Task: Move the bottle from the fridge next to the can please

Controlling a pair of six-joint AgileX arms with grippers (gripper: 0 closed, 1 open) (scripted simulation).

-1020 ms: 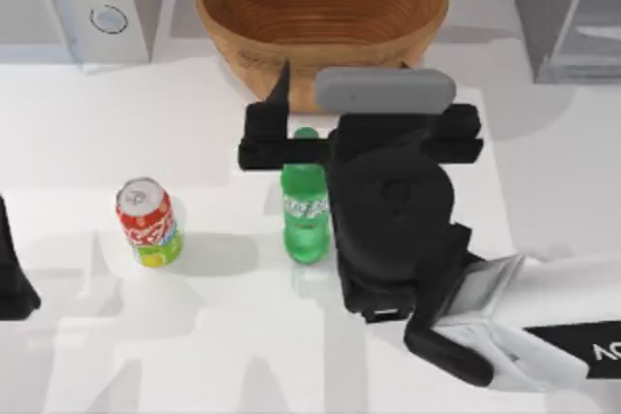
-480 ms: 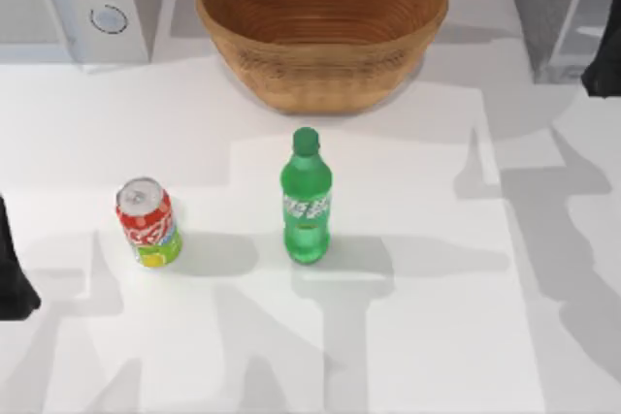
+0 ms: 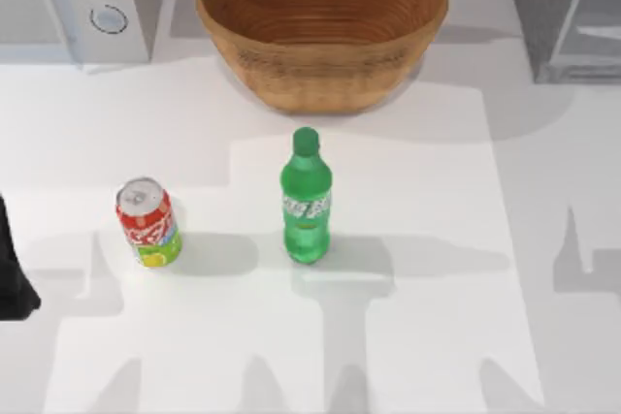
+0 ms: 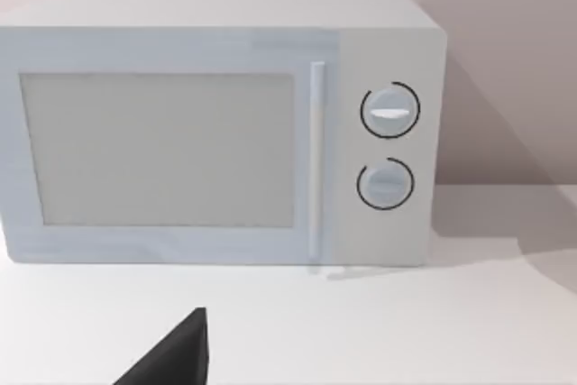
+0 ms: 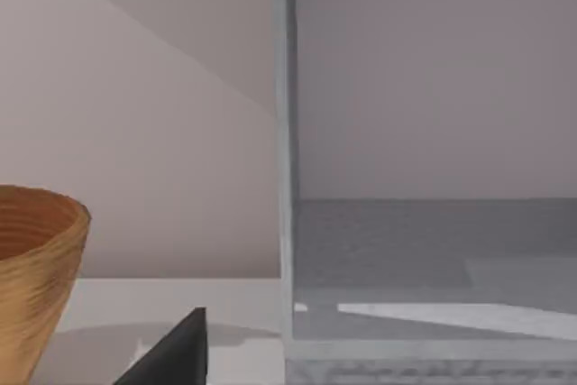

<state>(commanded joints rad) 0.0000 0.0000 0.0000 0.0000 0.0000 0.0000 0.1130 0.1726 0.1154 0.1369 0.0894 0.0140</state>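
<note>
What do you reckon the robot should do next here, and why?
Probably nothing beyond staying parked. The bottle stands upright on the table, out of the fridge and level with the can, a gap apart. If closer is wanted, the left arm at the table's left edge might nudge it over.

The bottle stands right of the can, apart.

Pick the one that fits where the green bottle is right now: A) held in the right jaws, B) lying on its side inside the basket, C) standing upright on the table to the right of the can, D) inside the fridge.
C: the bottle stands upright on the table, apart from the can on its left, with nothing gripping it.
</note>
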